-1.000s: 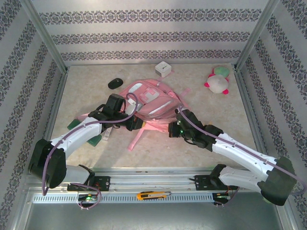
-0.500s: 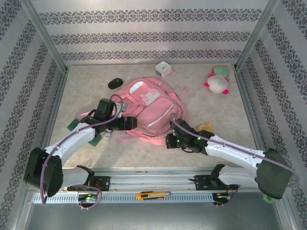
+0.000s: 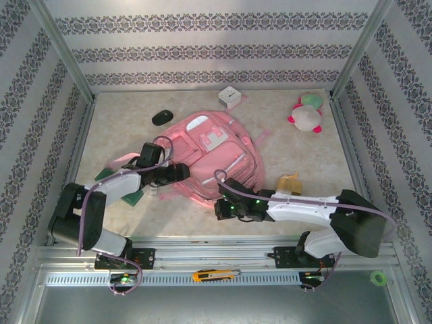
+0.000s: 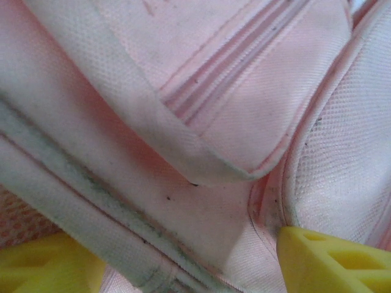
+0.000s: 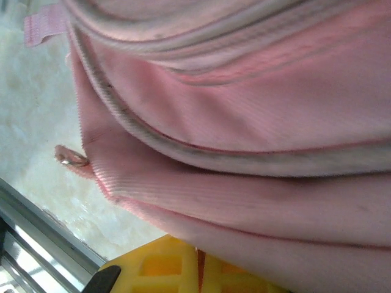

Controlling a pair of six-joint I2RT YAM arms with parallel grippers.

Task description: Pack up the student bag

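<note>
Sliding toward the near edge over the last second, the student bag (image 3: 214, 152) is now lying flatter in the middle of the worktop (image 3: 128, 135), front pockets up, with the right arm reaching in low along the front. The right tool (image 3: 225, 204) is sitting fully closed at the bag's near hem, and its wrist view is showing a pink seam pinched between the yellow fingers (image 5: 153, 271). The left tool (image 3: 178, 172) is resting at the bag's left side, jaws now spread wide and gripping nothing, with fabric lying just beyond its fingertips (image 4: 330, 262). If the right arm goes on dragging, I judge the thin hem could be slipping free or the bag bunching against the front rail. Whether the main zip is open is not showing, and the tan object (image 3: 289, 183) beside the right arm is too small to name.
</note>
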